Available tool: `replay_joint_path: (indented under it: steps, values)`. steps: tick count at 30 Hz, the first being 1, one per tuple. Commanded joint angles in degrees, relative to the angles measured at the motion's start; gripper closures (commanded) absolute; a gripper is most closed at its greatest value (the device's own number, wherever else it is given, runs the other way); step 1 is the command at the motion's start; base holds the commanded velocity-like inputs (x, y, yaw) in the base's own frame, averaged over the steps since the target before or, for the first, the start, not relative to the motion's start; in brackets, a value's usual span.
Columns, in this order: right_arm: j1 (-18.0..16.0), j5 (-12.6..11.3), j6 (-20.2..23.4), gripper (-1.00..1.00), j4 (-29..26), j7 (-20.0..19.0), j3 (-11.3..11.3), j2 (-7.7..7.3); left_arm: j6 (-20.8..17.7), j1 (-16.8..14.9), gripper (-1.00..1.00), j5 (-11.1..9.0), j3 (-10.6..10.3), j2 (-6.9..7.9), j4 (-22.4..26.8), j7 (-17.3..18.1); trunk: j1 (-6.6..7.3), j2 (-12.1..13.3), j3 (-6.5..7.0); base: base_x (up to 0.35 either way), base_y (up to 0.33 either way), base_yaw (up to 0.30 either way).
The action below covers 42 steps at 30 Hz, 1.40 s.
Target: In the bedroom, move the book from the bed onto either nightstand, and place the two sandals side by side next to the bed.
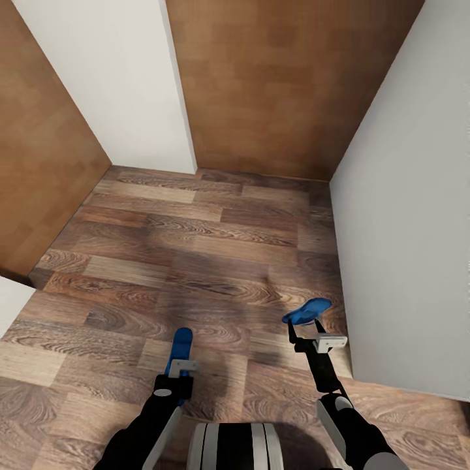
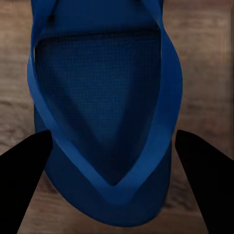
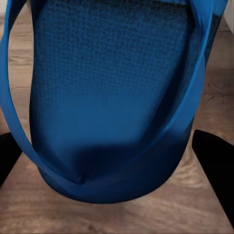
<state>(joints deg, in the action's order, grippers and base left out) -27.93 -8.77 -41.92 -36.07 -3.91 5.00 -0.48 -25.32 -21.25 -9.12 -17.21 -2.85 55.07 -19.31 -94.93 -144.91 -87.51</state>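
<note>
each arm has one of the blue sandals. the left sandal [image 1: 180,347] sticks out of the left claw [image 1: 177,372] pointing pretty much straight ahead, long axis running away from the robot, sole roughly level over the floor [image 1: 196,261]. in the left wrist view the sandal [image 2: 105,112] sits between the two dark fingers [image 2: 22,170], toe strap facing the camera, so the claw looks closed in on the toe end with the sandal gripped.

the right sandal [image 1: 307,311] is out past the right claw [image 1: 307,334], tilted up and angled a bit toward the white wall [image 1: 405,248] on the robot's right. in the right wrist view that sandal [image 3: 112,97] takes up most of the space between the fingers [image 3: 214,161], so it's held too, though i can't really tell how tight the grip is from this close.

both sandals are in the air, well apart from each other, not parallel. no bed, book or nightstand around here, just plank floor, white walls and brown wooden doors [image 1: 287,85] ahead, so i'd guess the robot is mid-carry. the thing that matters for putting them down: the two long axes need lining up the same way, and the right one needs the most straightening.
</note>
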Motion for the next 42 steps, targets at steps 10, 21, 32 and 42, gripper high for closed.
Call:
replay_joint_path:
  steps: [10, 21, 32, 42]
  values:
    - [0.0, -0.7, -0.2, 1.00, 0.1, -0.4, 0.3, -0.05, -0.2, 0.0, 1.00, -0.8, -0.2, 0.03, 0.1, -0.4, 0.26, 0.1, 2.19, 0.000, 0.000, 0.000]
    - [0.0, -0.3, 3.4, 1.00, -0.1, -0.7, 0.7, 0.30, -0.3, 0.0, 1.00, -0.8, 0.0, 0.10, 0.2, 7.7, 0.55, 0.3, 4.63, 0.000, 0.000, 0.000]
    - [0.0, 0.0, 16.5, 1.00, -0.9, -0.7, 0.6, 0.27, -0.4, 0.0, 1.00, -0.9, 0.1, 0.29, 3.0, 10.1, 0.83, 0.4, 7.06, 0.000, 0.000, 0.000]
    - [0.0, 0.1, 16.6, 1.00, -0.9, -0.7, 0.6, 0.28, -0.5, 0.0, 1.00, -0.9, 0.1, 0.34, 3.3, 10.1, 1.09, 0.6, 9.28, 0.000, 0.000, 0.000]
